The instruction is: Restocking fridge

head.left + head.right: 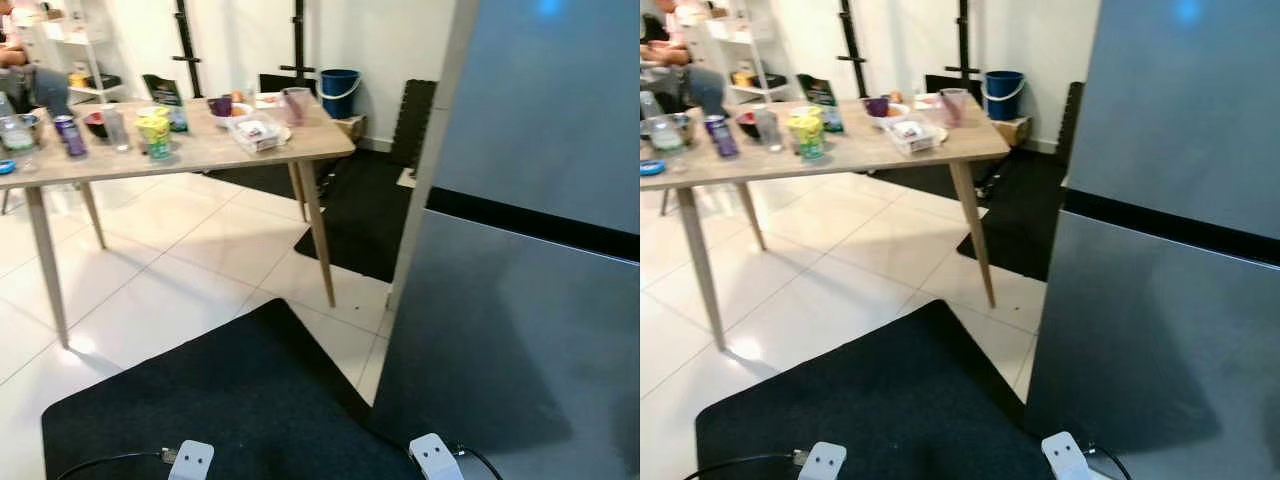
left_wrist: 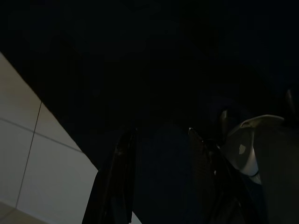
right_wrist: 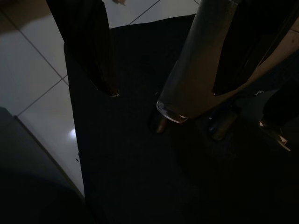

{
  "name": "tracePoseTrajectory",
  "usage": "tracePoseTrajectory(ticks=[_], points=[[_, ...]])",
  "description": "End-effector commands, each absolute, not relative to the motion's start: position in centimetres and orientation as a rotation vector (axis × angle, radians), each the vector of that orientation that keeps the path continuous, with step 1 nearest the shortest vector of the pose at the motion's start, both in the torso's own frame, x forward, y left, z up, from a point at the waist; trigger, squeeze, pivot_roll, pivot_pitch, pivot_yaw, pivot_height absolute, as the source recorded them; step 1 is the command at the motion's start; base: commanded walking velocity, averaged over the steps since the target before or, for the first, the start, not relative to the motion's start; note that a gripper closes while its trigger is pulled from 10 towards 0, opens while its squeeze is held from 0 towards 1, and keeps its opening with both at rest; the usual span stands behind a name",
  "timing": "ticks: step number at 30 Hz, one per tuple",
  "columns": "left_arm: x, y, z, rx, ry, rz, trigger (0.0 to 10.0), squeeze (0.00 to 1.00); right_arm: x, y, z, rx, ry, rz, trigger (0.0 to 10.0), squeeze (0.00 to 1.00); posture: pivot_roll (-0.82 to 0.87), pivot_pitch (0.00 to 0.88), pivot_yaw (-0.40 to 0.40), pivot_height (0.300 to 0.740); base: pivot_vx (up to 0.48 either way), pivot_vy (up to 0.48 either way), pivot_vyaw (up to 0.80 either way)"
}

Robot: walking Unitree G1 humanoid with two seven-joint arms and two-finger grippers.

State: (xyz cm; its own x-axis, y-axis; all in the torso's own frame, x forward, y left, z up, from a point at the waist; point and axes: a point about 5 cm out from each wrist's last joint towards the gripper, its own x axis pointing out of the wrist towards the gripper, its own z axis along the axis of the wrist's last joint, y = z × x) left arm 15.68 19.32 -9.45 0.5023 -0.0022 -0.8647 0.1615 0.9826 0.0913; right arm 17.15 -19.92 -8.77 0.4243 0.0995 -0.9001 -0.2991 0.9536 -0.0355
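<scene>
Two grippers, left [image 2: 161, 179] and right [image 3: 163, 56], fingers apart; one fridge [image 1: 530, 300].

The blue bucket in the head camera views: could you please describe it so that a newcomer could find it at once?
Start at the wooden table left of the grey fridge and look past its far right corner to the white wall. The blue bucket stands on a low brown box there, the only round blue container with a pale handle.

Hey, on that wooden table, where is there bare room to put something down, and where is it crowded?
On the table, the near edge in front of the green-yellow cup is bare, as is the strip between that cup and the clear container. The near right corner past the container is also free. The far left end, around the cans and glass, is crowded.
</scene>
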Motion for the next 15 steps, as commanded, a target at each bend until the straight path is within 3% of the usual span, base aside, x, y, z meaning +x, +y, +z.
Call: tracePoseTrajectory(ticks=[1, 15], points=[[15.6, 18.9, -9.6, 0.170, 1.053, -0.115, 10.0, 0.00, 16.6, -20.0, -9.0, -0.195, 1.116, 0.252, 10.0, 0.00, -0.03, 0.000, -0.004, 0.740, 0.000, 0.000, 0.76], [14.4, 18.4, -10.1, 0.160, 1.088, -0.115, 10.0, 0.00, 16.4, -20.1, -9.0, -0.193, 1.122, 0.247, 10.0, 0.00, -0.03, 0.000, -0.010, 0.740, 0.000, 0.000, 0.76]])
